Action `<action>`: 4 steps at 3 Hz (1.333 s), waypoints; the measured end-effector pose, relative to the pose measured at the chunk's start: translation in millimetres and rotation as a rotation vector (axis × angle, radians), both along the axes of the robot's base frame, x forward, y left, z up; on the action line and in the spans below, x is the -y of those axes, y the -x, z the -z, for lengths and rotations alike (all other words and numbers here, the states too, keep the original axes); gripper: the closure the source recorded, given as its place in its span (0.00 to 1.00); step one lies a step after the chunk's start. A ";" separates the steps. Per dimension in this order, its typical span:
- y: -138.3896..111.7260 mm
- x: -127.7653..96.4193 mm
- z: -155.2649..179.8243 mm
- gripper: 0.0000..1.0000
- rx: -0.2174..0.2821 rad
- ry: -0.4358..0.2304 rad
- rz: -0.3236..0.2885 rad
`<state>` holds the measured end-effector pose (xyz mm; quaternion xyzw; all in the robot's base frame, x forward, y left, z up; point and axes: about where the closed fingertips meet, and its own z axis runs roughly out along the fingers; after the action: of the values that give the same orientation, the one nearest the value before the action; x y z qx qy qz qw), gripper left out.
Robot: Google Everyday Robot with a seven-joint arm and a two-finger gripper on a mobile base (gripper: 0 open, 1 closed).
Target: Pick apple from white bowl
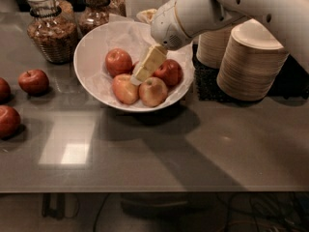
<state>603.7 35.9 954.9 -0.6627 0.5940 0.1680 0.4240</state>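
The white bowl point(91, 47), wide and lined with crinkled white paper, stands at the back centre of the grey table. It holds several apples. A bright red apple point(118, 62) with a stem dimple lies at the back left. Another red apple point(170, 72) lies at the right. Two paler blotched apples point(124, 89) point(153, 92) lie in front. My gripper point(140, 74), cream-coloured, slants down into the middle of the bowl. Its tip sits just right of the bright red apple and above the two pale ones. It hides most of a further red apple behind it.
Three darker apples point(34, 81) point(8, 121) point(2, 88) lie on the table at the left. Two glass jars point(52, 30) point(96, 8) stand behind the bowl. Stacks of beige paper bowls point(251, 62) stand right of the bowl, under my white arm point(231, 8).
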 end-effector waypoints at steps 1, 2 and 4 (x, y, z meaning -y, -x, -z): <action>-12.6 -9.9 13.5 0.00 -0.082 -0.062 0.022; -18.3 -16.9 25.0 0.00 -0.152 -0.089 0.062; -23.7 -28.5 42.1 0.00 -0.221 -0.090 0.088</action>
<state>627.4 64.4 912.8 -0.5937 0.6574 0.2481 0.3922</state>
